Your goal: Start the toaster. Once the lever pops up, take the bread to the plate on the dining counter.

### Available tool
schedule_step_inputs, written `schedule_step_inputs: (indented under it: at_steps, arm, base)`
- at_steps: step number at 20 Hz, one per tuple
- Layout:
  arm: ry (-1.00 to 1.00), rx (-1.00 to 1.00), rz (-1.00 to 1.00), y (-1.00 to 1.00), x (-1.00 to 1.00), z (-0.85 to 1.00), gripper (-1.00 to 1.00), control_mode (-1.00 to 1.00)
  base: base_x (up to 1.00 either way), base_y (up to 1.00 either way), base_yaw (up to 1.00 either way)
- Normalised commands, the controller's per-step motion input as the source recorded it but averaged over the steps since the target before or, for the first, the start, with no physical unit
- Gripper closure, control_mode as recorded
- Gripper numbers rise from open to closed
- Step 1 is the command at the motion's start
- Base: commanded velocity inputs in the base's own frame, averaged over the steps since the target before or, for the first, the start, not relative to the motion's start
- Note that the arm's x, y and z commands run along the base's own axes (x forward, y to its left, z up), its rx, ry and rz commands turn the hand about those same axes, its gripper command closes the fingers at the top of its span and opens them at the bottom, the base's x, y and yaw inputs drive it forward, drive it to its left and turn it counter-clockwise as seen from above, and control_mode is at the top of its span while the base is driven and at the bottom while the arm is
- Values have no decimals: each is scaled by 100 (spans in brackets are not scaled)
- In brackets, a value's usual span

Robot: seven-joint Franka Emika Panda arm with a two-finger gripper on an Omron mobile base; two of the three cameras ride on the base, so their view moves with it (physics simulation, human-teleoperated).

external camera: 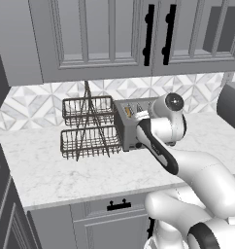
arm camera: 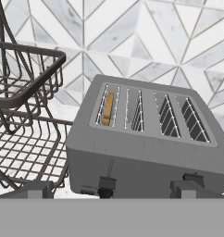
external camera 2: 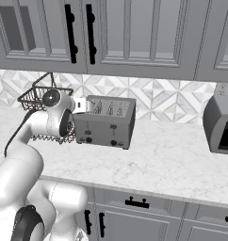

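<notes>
The brushed-steel toaster (arm camera: 146, 152) (external camera 2: 105, 121) (external camera: 130, 127) stands on the marble worktop against the tiled backsplash. A golden slice of bread (arm camera: 108, 109) (external camera: 128, 112) sits down in its leftmost slot. Black levers (arm camera: 107, 181) and a knob (arm camera: 103, 192) show on the front face. My gripper (arm camera: 111, 190) hovers just in front of and above the toaster, open, with its fingertips (arm camera: 37, 189) wide apart and nothing between them. In the left base view my arm covers the toaster's right half. The plate and the dining counter are out of view.
A two-tier wire basket rack (external camera: 88, 129) (arm camera: 21, 115) stands right beside the toaster's left end. A dark grey appliance (external camera 2: 222, 124) sits farther right on the worktop (external camera 2: 167, 155). Upper cabinets (external camera: 109, 34) hang overhead.
</notes>
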Motion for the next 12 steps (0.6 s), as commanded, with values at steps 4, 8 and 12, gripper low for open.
schedule_step_inputs:
  at_steps: [4,8,12]
  arm:
    - [0,0,0,0,0,0,-100,-100]
    - [0,0,0,0,0,0,-100,-100]
    - [0,0,0,0,0,0,-100,-100]
  base:
    - [0,0,0]
    - [0,0,0]
    - [0,0,0]
